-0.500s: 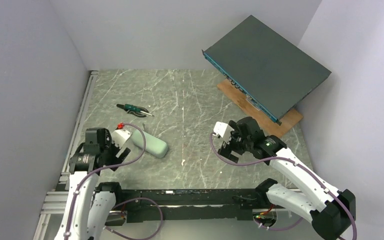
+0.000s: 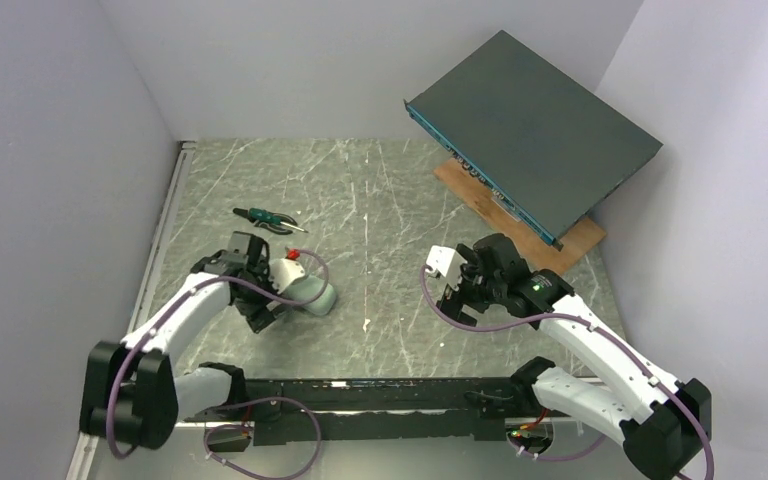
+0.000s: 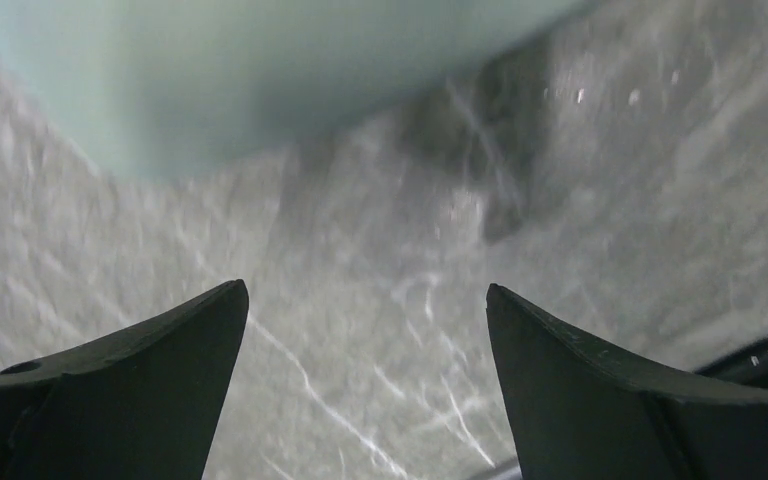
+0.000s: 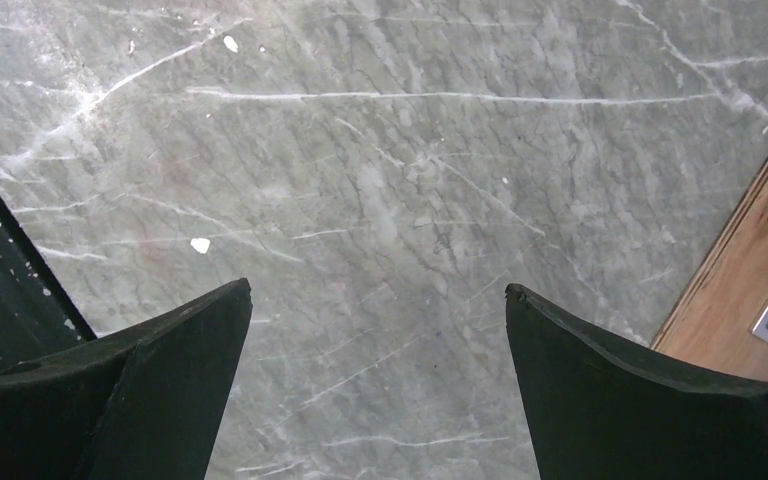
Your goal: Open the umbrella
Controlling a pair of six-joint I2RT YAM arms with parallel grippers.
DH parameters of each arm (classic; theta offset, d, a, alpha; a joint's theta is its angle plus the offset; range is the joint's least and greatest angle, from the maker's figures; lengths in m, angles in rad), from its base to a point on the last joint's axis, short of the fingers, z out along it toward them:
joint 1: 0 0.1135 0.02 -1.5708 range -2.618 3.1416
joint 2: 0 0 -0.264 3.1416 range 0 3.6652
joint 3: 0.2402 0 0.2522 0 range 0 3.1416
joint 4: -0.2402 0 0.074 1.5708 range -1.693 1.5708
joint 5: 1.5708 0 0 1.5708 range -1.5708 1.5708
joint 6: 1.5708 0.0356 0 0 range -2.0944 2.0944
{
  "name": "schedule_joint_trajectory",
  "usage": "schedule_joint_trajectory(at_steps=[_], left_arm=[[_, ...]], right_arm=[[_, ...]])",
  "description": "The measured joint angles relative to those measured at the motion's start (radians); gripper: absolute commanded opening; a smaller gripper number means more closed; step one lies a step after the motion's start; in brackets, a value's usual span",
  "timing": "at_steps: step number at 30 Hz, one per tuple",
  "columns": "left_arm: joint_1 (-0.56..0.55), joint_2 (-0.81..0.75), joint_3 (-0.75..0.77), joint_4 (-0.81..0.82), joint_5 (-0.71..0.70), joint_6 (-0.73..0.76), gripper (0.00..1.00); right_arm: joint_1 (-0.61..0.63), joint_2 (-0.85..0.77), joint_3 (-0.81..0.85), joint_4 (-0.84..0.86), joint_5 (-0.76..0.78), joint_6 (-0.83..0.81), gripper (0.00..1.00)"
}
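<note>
No sky-blue umbrella canopy, shaft or handle shows in any view. A pale grey-green oblong hard case [image 2: 312, 292] lies on the table at the left. My left gripper [image 2: 263, 308] is open and empty, low over the table just left of the case. In the left wrist view the case [image 3: 260, 70] fills the top, ahead of the open left gripper [image 3: 367, 295], apart from the fingertips. My right gripper [image 2: 450, 290] is open and empty over bare marble near the table's middle right; it also shows in the right wrist view [image 4: 378, 290].
A big dark-grey flat box [image 2: 530, 130] leans at the back right on a wooden board [image 2: 490, 212], whose edge shows in the right wrist view [image 4: 760, 270]. Green-handled pliers [image 2: 265, 220] lie behind the case. White walls close in on both sides. A black rail [image 2: 360, 395] runs along the front.
My left arm has swung to the right, bringing its gripper down beside the case. The right arm has not moved.
</note>
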Motion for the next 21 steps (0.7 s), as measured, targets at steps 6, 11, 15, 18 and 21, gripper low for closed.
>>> schedule_joint_trajectory(at_steps=[6, 11, 15, 18, 21], left_arm=[[-0.105, 0.285, 0.092, 0.122, 0.041, -0.024, 0.84], [-0.178, 0.555, 0.421, 0.162, 0.187, -0.016, 0.88], [-0.212, 0.625, 0.624, 0.208, 0.332, 0.007, 0.89], [-0.172, 0.587, 0.669, 0.235, 0.440, -0.009, 0.89], [-0.067, 0.478, 0.586, 0.273, 0.507, -0.059, 0.88]], right_arm=[[0.000, -0.017, 0.000, -0.026, -0.003, 0.000, 1.00], [0.000, -0.022, 0.000, -0.038, -0.013, -0.002, 1.00], [0.000, 0.000, 0.000, -0.041, -0.028, -0.013, 1.00], [0.000, 0.034, 0.001, -0.039, -0.043, -0.017, 0.98], [0.002, 0.084, 0.002, -0.015, -0.060, -0.023, 0.93]])
